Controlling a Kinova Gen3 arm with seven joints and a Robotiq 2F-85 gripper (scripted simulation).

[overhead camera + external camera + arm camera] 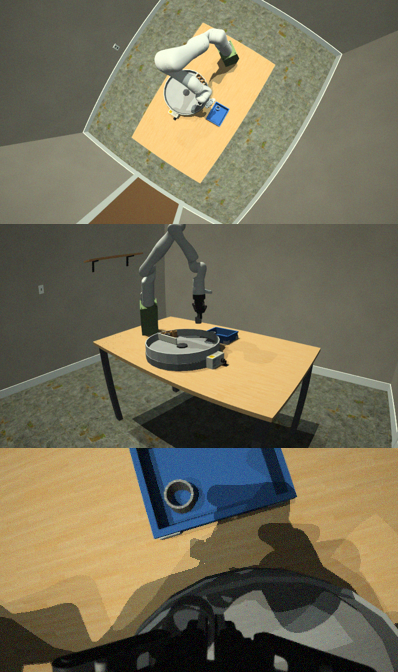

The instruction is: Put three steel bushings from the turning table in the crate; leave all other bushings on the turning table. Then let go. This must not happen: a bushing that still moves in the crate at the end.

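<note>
My gripper (199,316) (210,626) is shut on the wall of a dark grey steel bushing (198,320) (190,599), which hangs under the fingertips. It is held high above the turning table (175,101) (178,357) (320,623), near the rim on the crate side. The blue crate (224,117) (226,337) (145,494) stands beside the turning table. One steel bushing (216,108) (189,507) stands on end in a corner of the crate. Several copper-coloured bushings (200,78) (173,333) stand by the rim of the turning table. The arm hides part of the turning table in the top view.
A pale guide bar (166,338) crosses part of the turning table, beside the copper bushings. A dark round hub (185,92) (181,345) is at its centre. A control box (173,113) (215,360) with a black knob is at its outer side. The crate walls are low.
</note>
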